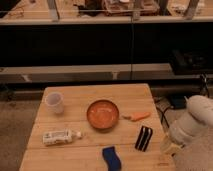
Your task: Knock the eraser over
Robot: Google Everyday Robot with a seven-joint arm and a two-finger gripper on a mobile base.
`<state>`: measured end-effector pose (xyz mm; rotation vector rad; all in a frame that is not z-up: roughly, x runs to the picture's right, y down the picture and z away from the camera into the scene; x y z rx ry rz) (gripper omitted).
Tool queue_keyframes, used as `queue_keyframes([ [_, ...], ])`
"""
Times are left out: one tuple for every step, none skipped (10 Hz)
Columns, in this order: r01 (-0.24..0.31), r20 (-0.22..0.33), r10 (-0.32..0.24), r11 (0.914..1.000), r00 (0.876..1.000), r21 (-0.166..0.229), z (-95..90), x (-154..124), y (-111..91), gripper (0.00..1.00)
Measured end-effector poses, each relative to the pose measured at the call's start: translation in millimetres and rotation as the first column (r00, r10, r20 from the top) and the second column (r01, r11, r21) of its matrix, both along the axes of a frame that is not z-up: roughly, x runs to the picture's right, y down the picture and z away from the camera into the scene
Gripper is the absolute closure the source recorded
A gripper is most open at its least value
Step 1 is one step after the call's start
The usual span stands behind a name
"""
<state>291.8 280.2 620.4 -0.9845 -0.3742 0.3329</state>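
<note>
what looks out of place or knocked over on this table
The plastic bottle lies on its side at the table's front left. The black eraser leans tilted near the right edge. The gripper sits just right of it, off the table edge.

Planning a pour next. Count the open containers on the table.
2: the white cup at back left, the orange bowl at centre. The tool hovers front right; nothing seems hidden.
</note>
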Motion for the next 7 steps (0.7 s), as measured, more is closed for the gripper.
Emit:
queue_keyframes([
  [-0.023, -0.003, 0.023, 0.9997, 1.000, 0.012, -5.9, 6, 2, 0.72],
  [-0.024, -0.020, 0.025, 0.9994, 0.999, 0.024, -7.6, 9, 4, 0.74],
  [0.013, -0.054, -0.012, 0.9995, 0.998, 0.030, -5.8, 8, 3, 0.80],
  [0.072, -0.081, -0.069, 0.9971, 0.994, 0.025, 0.5, 1, 1, 0.81],
  [0.102, -0.083, -0.101, 0.9946, 0.991, 0.017, 5.7, -7, -2, 0.77],
  [0.099, -0.077, -0.098, 0.9950, 0.992, 0.012, 8.2, -10, -2, 0.70],
  [0.048, -0.046, -0.047, 0.9987, 0.998, 0.020, 8.7, -10, 0, 0.57],
])
